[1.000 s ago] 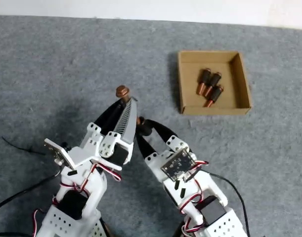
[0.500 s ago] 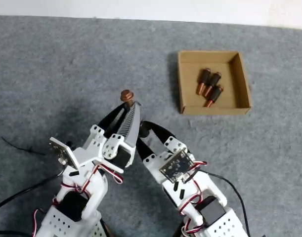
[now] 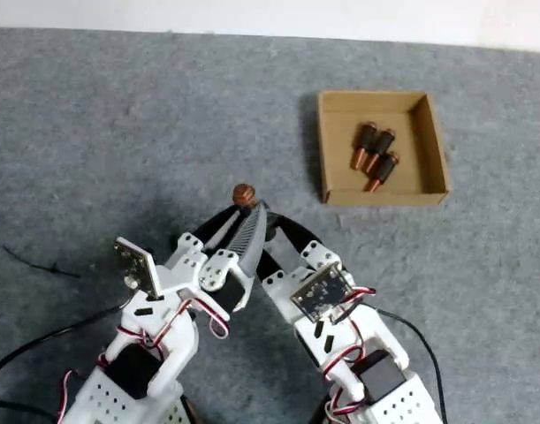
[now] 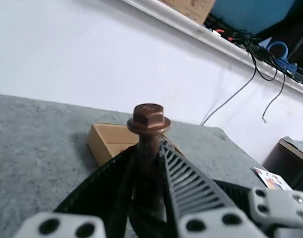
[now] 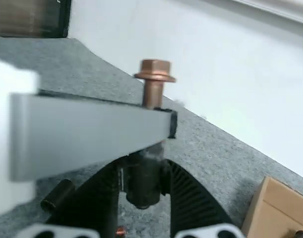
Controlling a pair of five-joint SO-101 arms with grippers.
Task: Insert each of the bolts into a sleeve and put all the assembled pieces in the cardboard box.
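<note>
Far left, on the grey carpet: a thin black cable, lying loose.

Next, the left arm, up from the near edge and leaning toward the middle of the table. At its tip, the left gripper: closed narrow on the shank of a copper bolt. Holds it upright, hex head on top and above the fingertips. From the left wrist, a black finger on one side of the shank and a ribbed grey finger on the other.

Just right of that, touching or nearly so, the right arm with the right gripper. Clamps narrow on a dark sleeve, upright, directly under the bolt. Cannot tell whether the bolt tip sits inside the sleeve mouth, since the left gripper's grey finger crosses in front. Beside it on the carpet, a loose sleeve, lying on its side.

Farther right and well apart from both grippers, the cardboard box, open on top. Inside, three assembled pieces, side by side and slanted, dark ends toward the far wall, copper tips toward the near one.
</note>
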